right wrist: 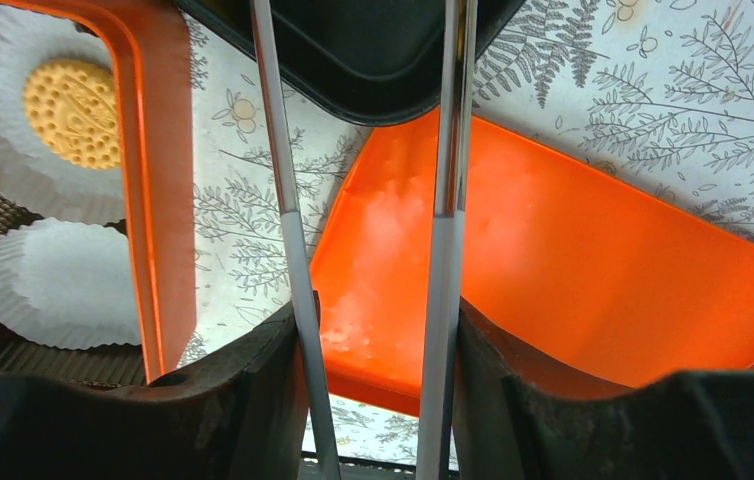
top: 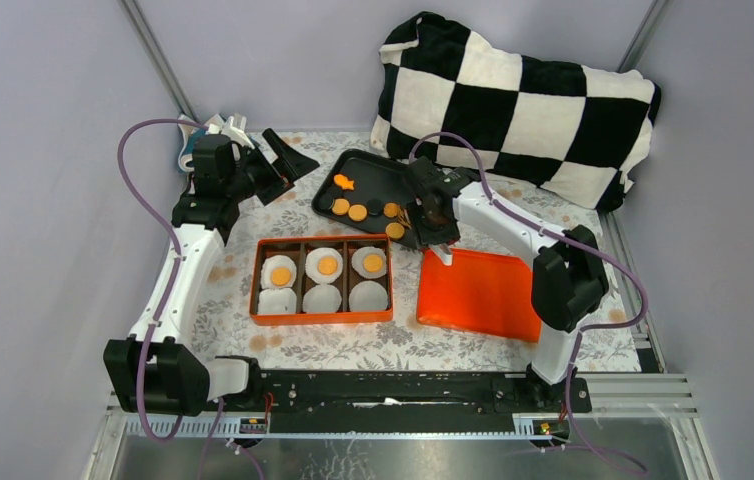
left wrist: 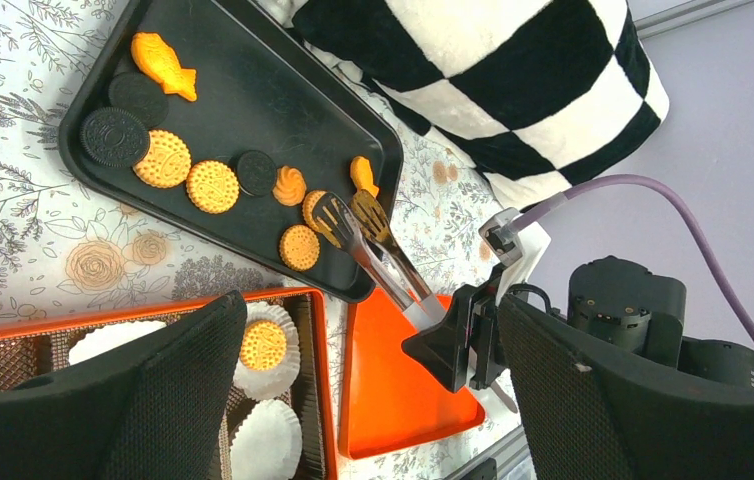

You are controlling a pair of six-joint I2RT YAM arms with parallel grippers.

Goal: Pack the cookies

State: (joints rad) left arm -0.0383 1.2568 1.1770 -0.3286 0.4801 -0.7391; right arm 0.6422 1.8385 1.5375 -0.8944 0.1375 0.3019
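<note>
Tongs (left wrist: 334, 215) over tray (left wrist: 253, 90) corner, cookies (left wrist: 212, 186) at tips

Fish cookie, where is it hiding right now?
In the left wrist view the fish cookie lies near the top left, on the black tray, just beside a dark round cookie at that end of the tray.

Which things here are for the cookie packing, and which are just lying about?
Job:
- cookies on the tray
- box with cups
- tongs in the right tool
- lid, probably the box's

Lying about:
- pillow
- white object behind the left arm
</note>
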